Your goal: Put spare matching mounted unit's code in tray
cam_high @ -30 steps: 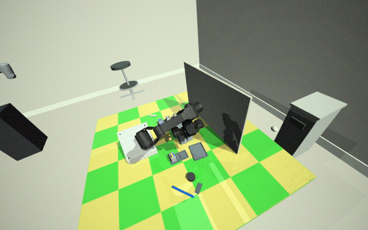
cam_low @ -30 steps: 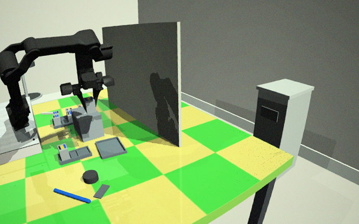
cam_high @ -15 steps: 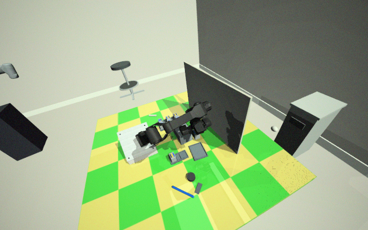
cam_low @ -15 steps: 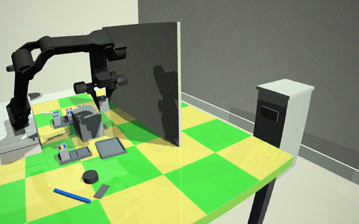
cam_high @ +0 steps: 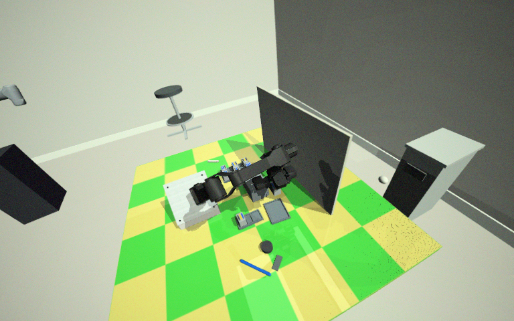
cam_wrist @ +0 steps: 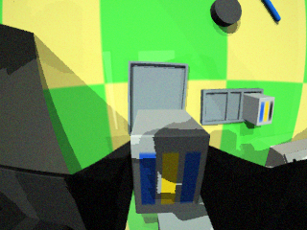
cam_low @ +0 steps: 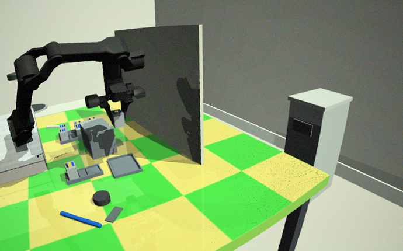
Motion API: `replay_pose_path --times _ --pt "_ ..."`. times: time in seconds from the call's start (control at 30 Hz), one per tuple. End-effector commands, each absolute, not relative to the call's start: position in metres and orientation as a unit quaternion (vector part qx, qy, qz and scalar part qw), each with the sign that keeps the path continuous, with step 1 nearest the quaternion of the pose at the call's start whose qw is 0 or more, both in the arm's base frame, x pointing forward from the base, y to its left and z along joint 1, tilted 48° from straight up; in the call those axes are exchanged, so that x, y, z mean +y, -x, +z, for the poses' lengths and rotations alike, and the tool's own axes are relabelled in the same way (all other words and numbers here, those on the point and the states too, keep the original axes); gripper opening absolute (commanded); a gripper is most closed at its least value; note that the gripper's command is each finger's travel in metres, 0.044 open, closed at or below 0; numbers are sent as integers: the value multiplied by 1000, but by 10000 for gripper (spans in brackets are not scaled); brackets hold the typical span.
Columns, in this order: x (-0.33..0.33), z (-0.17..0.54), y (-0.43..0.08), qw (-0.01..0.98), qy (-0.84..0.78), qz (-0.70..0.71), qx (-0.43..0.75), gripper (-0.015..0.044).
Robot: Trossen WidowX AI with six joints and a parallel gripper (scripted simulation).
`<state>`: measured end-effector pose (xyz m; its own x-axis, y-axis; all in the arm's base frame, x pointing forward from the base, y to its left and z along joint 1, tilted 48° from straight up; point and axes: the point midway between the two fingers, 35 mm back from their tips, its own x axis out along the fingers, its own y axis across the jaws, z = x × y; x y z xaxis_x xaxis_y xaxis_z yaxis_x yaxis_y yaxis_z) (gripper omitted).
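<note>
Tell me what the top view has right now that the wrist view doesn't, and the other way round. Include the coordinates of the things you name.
Only the top view: the stool (cam_high: pixel 168 91) and the upright dark panel's pale top edge (cam_high: pixel 303 110).

Only the wrist view: the held block's blue-yellow-blue stripes (cam_wrist: pixel 169 192).

Both: the square tray (cam_high: pixel 276 211) (cam_wrist: pixel 158 88), black puck (cam_high: pixel 266 247) (cam_wrist: pixel 225 11) and blue rod (cam_high: pixel 255 267) (cam_wrist: pixel 271 10).

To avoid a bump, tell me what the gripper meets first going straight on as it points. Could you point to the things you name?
Probably the checkered tabletop (cam_high: pixel 189 265) (cam_low: pixel 210 187) (cam_wrist: pixel 163 29), under the held block (cam_high: pixel 277 190) (cam_low: pixel 118 119) (cam_wrist: pixel 170 125); the grey box (cam_high: pixel 258 194) (cam_low: pixel 96 140) (cam_wrist: pixel 184 222) looks close, depth unclear.
</note>
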<state>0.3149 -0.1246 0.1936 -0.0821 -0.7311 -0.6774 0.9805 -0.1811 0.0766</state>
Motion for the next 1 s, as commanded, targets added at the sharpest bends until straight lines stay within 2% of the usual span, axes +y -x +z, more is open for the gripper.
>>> replay_pose_path --times 0.0,0.97 --pt "-128 190 -314 606 -300 -707 208 0" --pt "-147 171 -316 605 -302 -707 209 0"
